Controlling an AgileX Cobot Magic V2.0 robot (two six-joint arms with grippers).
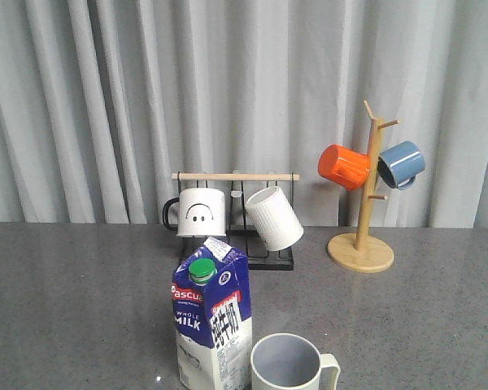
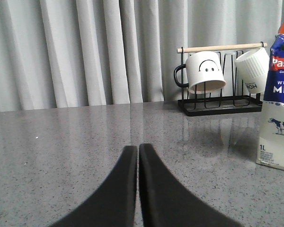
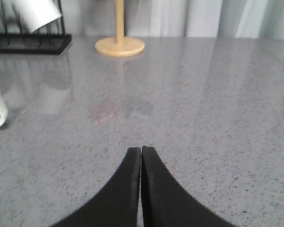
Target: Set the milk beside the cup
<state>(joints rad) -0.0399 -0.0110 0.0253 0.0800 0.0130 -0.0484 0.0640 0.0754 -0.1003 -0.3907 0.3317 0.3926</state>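
Now, in the front view, the milk (image 1: 212, 321) stands upright at lower centre of the frame on the grey counter (image 1: 65, 292), and the cup (image 1: 289, 364) sits just beside it at the bottom edge, its handle pointing right. Behind them a black rack (image 1: 252, 236) holds a smiley mug (image 1: 200, 211) and a ribbed mug (image 1: 274, 218); at the right a wooden mug tree (image 1: 363, 203) carries an orange mug (image 1: 344, 166) and a blue mug (image 1: 402, 164).

From my left wrist, my left hand (image 2: 138, 147) is pressed closed on nothing, low in the frame, with the milk at the right edge.

From my right wrist, my right hand (image 3: 141, 150) is likewise closed and empty; the cup's handle shows at the left edge.
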